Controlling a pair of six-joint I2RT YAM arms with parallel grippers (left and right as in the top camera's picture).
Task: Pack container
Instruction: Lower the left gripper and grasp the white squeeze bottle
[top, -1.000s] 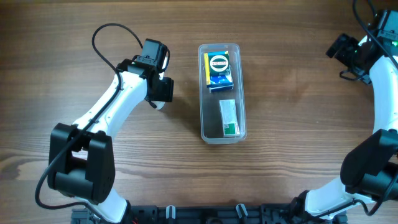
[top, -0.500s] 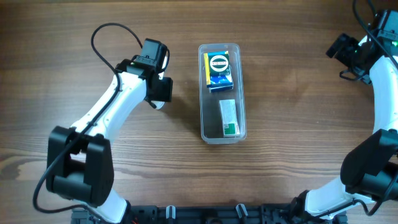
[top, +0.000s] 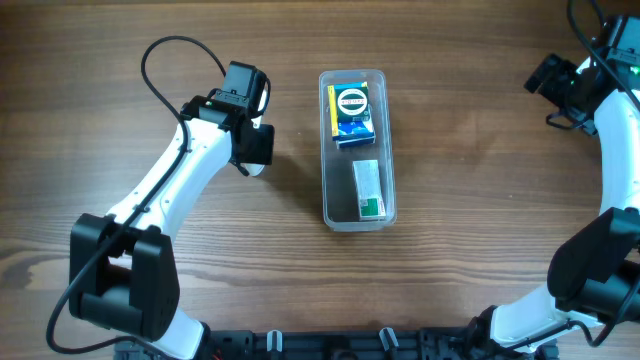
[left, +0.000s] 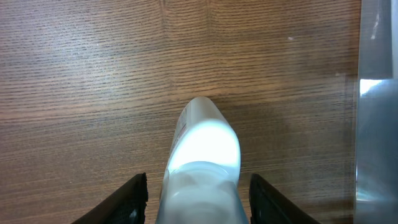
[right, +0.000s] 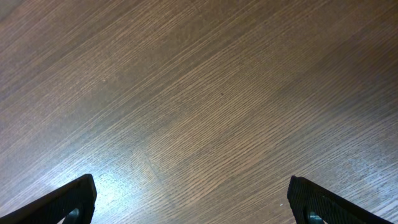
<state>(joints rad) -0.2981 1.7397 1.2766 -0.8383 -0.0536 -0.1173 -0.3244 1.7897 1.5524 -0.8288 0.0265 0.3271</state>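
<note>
Container (top: 326, 190) lies mid-counter (top: 470, 200), long axis front-to-back, w/ blue-yellow box (top: 351, 113) at far end, white-green box (top: 368, 188) at near end. Left pincer (left: 198, 186) just left of it, released, straddling white bottle (left: 202, 149), slim gaps both sides. Right pincer (right: 193, 198) well apart, spread wide over bare wood.

The container (top: 340, 205) lies mid-tabletop (top: 470, 200). A blue box (top: 351, 113) fills its 12 o'clock end and a green-and-white box (top: 368, 188) its 6 o'clock end, with bare floor at that box's 9 o'clock. Bare wood at the container's 9 o'clock separates it from the left tool (left: 198, 193), which straddles a white bottle (left: 204, 143), gaps either side. The right tool (right: 189, 190), spread wide at 2 o'clock, faces only wood.
</note>
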